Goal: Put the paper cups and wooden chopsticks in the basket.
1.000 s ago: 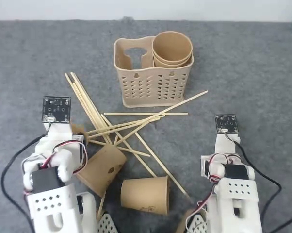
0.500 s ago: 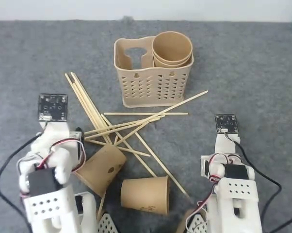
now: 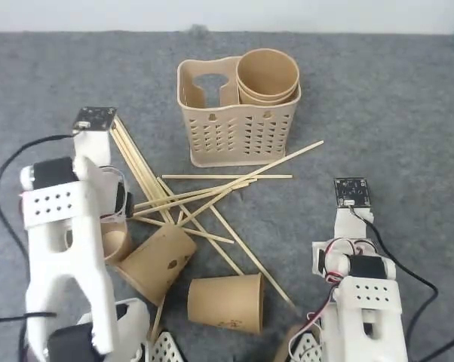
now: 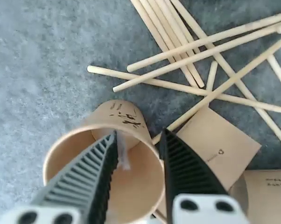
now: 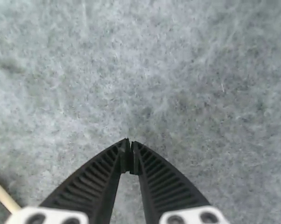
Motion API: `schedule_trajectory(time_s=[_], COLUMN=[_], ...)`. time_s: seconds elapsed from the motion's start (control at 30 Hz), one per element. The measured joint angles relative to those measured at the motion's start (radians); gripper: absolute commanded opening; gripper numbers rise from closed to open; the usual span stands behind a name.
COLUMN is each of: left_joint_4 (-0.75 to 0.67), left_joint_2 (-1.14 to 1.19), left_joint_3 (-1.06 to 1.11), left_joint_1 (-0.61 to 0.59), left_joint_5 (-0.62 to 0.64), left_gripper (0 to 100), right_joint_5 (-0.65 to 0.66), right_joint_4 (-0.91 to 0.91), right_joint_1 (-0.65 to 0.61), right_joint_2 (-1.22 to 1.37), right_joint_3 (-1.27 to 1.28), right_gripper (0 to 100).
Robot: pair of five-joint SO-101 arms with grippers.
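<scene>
The left jaws are about half open and straddle the wall of a round brown paper cup [image 4: 138, 184]. 1 jaw is inside and 1 outside, so the rim gives a good hold for lifting. A second brown cup [image 4: 220, 144] lies on its side just beside them. Thin wooden chopsticks [image 4: 201, 51] lie crossed past their tips. The beige plastic basket [image 3: 238, 136] stands well apart, with cups already inside. The right jaws are pressed together on nothing, over the grey tabletop [image 5: 140, 56].
</scene>
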Motion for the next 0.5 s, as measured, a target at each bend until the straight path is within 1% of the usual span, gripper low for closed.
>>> schedule_trajectory(time_s=[0.17, 0.27, 0.37, 0.43, 0.5], left_joint_4=[0.005, -0.002, -0.054, -0.092, -0.12], left_joint_2=[0.012, 0.015, 0.015, 0.015, 0.015], left_joint_3=[-0.006, 0.029, 0.094, 0.132, 0.158], left_joint_1=[0.002, 0.002, 0.002, 0.002, 0.002], left_joint_5=[-0.012, -0.012, -0.012, -0.012, -0.012], left_gripper=[14, 14, 14, 10, 1], right_joint_5=[0.0, 0.0, 0.017, 0.043, 0.052], right_joint_4=[0.0, 0.0, 0.0, 0.0, 0.0], right_joint_1=[0.0, 0.0, 0.0, 0.0, 0.0], right_joint_2=[0.0, 0.0, 0.0, 0.0, 0.0], right_joint_3=[0.0, 0.0, 0.0, 0.0, 0.0], right_gripper=[0.9, 0.9, 0.9, 0.9, 0.9])
